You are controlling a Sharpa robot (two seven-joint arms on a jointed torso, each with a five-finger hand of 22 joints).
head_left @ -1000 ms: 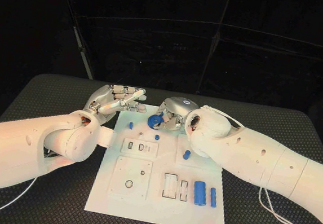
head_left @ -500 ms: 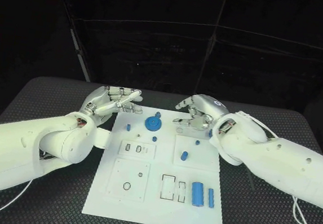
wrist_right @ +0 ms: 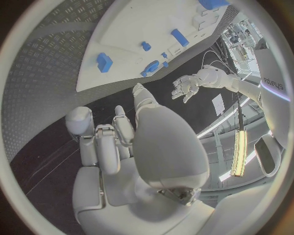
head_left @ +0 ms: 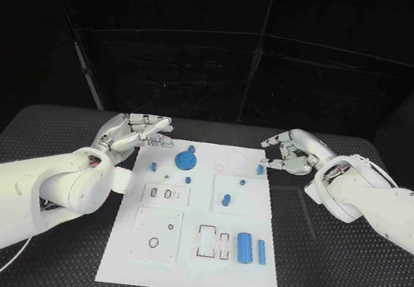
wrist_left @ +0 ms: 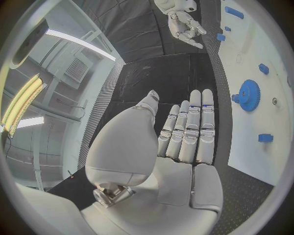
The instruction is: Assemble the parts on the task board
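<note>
The white task board [head_left: 190, 258] lies in the middle of the table. A blue gear [head_left: 185, 159] sits on its far part, with small blue pieces [head_left: 226, 200] around it. A blue cylinder [head_left: 244, 248] and a thin blue bar [head_left: 260, 252] lie nearer the front. My right hand [head_left: 292, 151] hovers off the board's far right corner, fingers loosely bent, holding nothing. My left hand [head_left: 135, 131] hangs at the far left corner with straight fingers, empty. The left wrist view has the left hand [wrist_left: 183, 142], the gear [wrist_left: 250, 95] and the right hand [wrist_left: 183, 22].
The black ribbed table [head_left: 355, 282] has free room on both sides of the board. Several empty slots [head_left: 211, 241] are cut in the board's front half. The right wrist view has the board [wrist_right: 141, 34], a blue block [wrist_right: 105, 61] and my left hand [wrist_right: 186, 87].
The right hand has let go of the blue gear, which now rests on the board's far part, and has drawn away to the right. The left hand has barely moved. The camera shifted.
</note>
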